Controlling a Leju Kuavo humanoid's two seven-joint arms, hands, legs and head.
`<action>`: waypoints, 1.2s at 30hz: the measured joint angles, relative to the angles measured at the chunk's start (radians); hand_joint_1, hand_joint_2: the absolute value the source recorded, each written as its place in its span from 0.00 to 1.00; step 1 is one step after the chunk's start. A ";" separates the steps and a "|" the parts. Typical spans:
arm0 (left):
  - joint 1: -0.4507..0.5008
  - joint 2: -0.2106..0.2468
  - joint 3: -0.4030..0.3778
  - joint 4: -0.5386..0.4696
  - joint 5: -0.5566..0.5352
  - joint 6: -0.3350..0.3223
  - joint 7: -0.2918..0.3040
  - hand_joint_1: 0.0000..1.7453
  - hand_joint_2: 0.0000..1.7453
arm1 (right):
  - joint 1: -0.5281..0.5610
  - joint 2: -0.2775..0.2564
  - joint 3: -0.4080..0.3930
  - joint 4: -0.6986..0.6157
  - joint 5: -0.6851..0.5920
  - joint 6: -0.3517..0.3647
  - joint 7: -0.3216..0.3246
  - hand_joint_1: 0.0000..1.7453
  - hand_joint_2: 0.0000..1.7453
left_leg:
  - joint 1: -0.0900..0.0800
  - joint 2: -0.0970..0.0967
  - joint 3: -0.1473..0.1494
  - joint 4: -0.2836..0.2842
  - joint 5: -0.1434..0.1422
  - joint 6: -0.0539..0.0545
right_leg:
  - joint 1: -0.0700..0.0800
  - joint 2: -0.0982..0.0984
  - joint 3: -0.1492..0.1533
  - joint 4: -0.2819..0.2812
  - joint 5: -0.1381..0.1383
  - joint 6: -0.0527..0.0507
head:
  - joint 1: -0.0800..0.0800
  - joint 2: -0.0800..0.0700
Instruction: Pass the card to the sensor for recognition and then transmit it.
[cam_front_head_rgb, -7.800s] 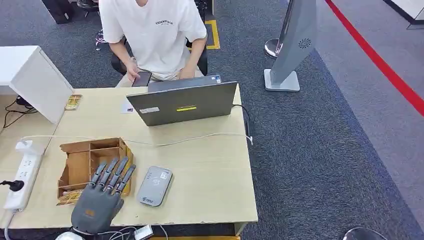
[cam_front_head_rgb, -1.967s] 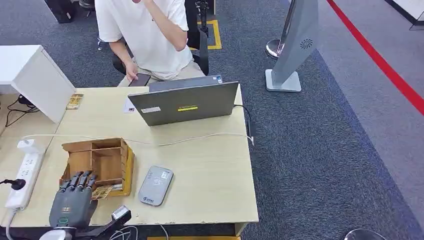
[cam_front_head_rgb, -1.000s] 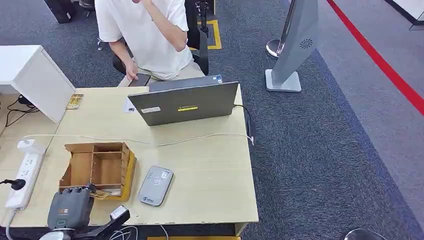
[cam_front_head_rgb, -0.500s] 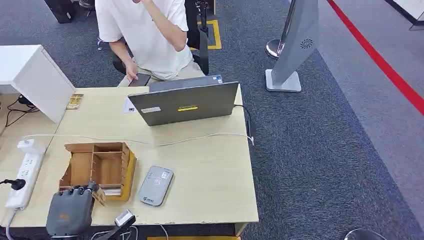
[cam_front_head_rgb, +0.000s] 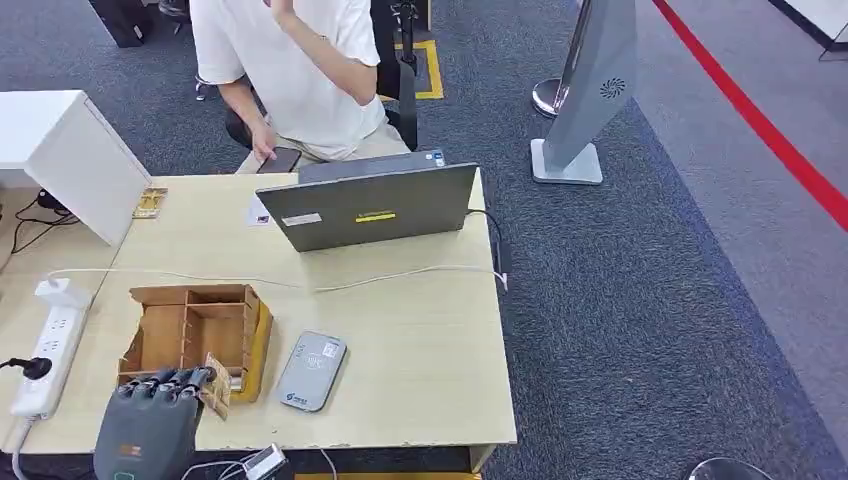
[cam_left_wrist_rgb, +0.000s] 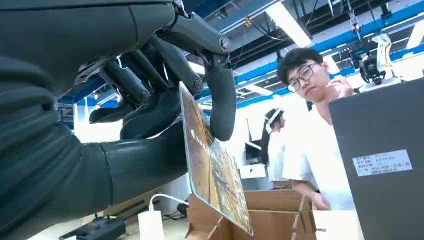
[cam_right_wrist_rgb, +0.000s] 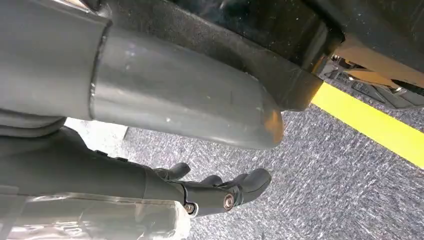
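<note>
A brown patterned card (cam_front_head_rgb: 216, 385) stands on edge in my left hand (cam_front_head_rgb: 150, 425), just in front of the near right corner of the wooden organiser box (cam_front_head_rgb: 190, 330). In the left wrist view the thumb and a dark finger pinch the card (cam_left_wrist_rgb: 212, 170), with the rest of the left hand (cam_left_wrist_rgb: 100, 100) curled behind it. The grey card sensor (cam_front_head_rgb: 311, 371) lies flat on the table, to the right of the card and a little apart from it. My right hand (cam_right_wrist_rgb: 200, 192) hangs over the carpet with loosely bent fingers and holds nothing.
A grey laptop (cam_front_head_rgb: 365, 205) stands open at the table's far side, and a person (cam_front_head_rgb: 300, 70) sits behind it. A white cable (cam_front_head_rgb: 380, 277) crosses the table. A power strip (cam_front_head_rgb: 45, 345) lies at the left edge. A white box (cam_front_head_rgb: 75, 165) stands far left.
My left hand, earlier spread over the box, closed on a card at the box's near side and lifted it out. The card now stands upright at the box's near right corner.
</note>
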 joint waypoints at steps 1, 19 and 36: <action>0.000 0.002 -0.003 -0.003 0.000 0.004 0.000 1.00 1.00 | 0.000 0.000 -0.001 0.000 0.000 0.000 0.000 0.00 0.00 | 0.000 0.000 0.000 0.000 0.000 0.000 | 0.000 0.000 0.000 0.000 0.000 0.000 | 0.000 0.000; -0.888 -0.045 0.116 0.695 -0.002 0.319 0.036 1.00 1.00 | -0.012 -0.007 0.156 0.007 0.047 0.075 -0.020 0.00 0.00 | 0.000 -0.004 -0.001 0.001 0.012 -0.005 | 0.000 -0.004 -0.003 0.003 0.011 -0.005 | -0.001 0.000; -1.028 0.004 0.093 1.090 -0.002 0.324 0.098 0.00 1.00 | -0.012 -0.021 0.201 0.012 0.039 0.082 -0.002 0.00 0.00 | 0.000 0.003 -0.005 0.000 0.011 -0.005 | 0.000 0.003 -0.009 0.004 0.011 -0.006 | -0.001 0.000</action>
